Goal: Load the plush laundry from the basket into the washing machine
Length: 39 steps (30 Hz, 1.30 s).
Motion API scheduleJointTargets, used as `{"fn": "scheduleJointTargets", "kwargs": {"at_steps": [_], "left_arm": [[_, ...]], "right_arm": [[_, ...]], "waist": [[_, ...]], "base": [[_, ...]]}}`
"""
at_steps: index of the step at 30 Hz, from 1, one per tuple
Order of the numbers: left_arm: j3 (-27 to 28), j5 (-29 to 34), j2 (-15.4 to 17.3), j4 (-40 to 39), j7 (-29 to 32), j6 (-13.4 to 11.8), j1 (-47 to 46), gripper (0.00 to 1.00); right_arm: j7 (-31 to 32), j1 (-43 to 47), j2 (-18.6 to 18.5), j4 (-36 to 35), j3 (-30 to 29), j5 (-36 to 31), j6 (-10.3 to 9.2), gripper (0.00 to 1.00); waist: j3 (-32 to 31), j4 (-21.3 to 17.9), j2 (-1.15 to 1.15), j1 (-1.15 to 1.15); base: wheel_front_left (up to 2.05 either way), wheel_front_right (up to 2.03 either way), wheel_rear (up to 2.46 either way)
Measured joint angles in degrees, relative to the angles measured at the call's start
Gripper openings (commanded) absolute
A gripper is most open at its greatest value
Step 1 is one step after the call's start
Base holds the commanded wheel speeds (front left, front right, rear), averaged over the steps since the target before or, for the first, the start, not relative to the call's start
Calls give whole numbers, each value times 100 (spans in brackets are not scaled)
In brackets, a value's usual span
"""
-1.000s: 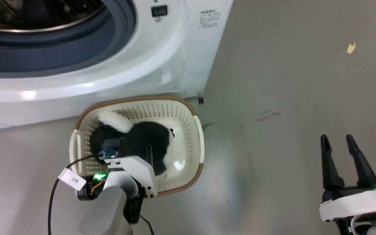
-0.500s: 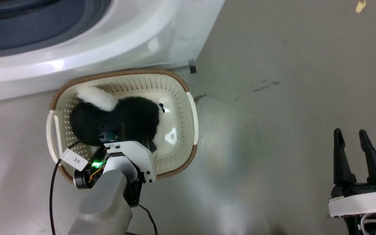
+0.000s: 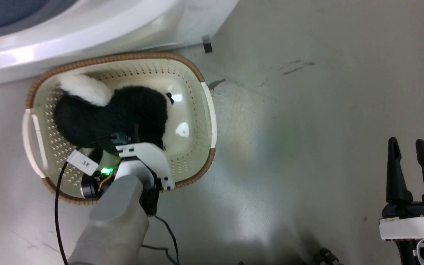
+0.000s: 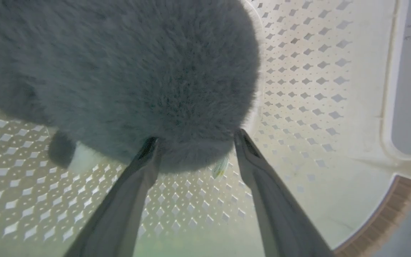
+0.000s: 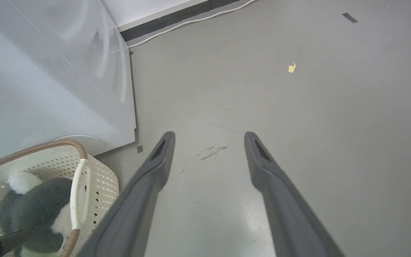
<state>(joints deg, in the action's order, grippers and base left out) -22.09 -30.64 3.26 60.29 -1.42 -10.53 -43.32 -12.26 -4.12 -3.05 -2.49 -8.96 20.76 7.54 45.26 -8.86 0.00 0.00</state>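
Head view, looking down at a grey floor (image 3: 307,110). The oval cream basket (image 3: 116,57) sits just in front of the white washing machine (image 3: 68,33), whose front shows at the top left. The plush laundry (image 3: 131,106) lies inside the basket, not lifted. Its long axis runs roughly across the picture, along the basket's length from handle to handle. The white furry end (image 3: 81,88) points to the far left corner, and the round black bulk takes the middle and reaches right.

Your left gripper (image 4: 196,137) is down inside the basket at the near side of the plush. It meets the long axis crosswise, at the black bulk and away from the white end. In the left wrist view its jaws are spread wide with nothing clamped. The two fingertips (image 4: 151,144) just touch the fringe of the pile on either side of a rounded lobe of black fur. The rest of the plush lies straight ahead of the fingers and off to that view's left, with the perforated basket bottom showing beneath them.

Your right gripper (image 3: 406,141) is at the lower right, well apart from the basket over bare floor, jaws likewise spread and empty.

Judgement: the left arm is much the nearer, and the lobe is lined up between its fingers. A little more reach forward before closing would likely take fur deep enough to hold.
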Motion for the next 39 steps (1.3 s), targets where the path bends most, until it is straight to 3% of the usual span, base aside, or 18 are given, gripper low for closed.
{"fn": "scheduleJointTargets", "kwargs": {"at_steps": [6, 14, 19, 20, 21, 39], "left_arm": [[-164, -140, -18, 319, -296, -92, -375, 100], [-333, -350, -21, 780, -851, -449, -856, 100], [-400, -500, -41, 1040, -1112, -545, -1138, 100], [-423, -542, -45, 1082, -1143, -544, -1195, 85], [-441, -556, -48, 1088, -1180, -542, -1224, 0], [-511, -838, -80, 1005, -1311, 157, -1059, 0]], "right_arm": [[-66, -1, 0, -19, -16, 146, 0, 100], [-167, -4, 0, -80, -69, 319, 0, 100], [-224, -5, 0, -125, -124, 447, 0, 100], [-230, -5, 0, -129, -134, 458, 0, 100], [-233, -5, 0, -129, -140, 461, 0, 100], [-247, -111, 1, -84, -152, 321, 0, 100]], "waist": [[325, -86, 0, 0], [791, -220, 0, 0], [1085, -290, 0, -1], [1138, -301, 0, 0], [1174, -310, 0, 0], [761, 82, 0, 0]], "base": [[0, 0, 0], [0, 0, 0], [0, 0, 0], [0, 0, 0], [0, 0, 0], [0, 0, 0]]}}
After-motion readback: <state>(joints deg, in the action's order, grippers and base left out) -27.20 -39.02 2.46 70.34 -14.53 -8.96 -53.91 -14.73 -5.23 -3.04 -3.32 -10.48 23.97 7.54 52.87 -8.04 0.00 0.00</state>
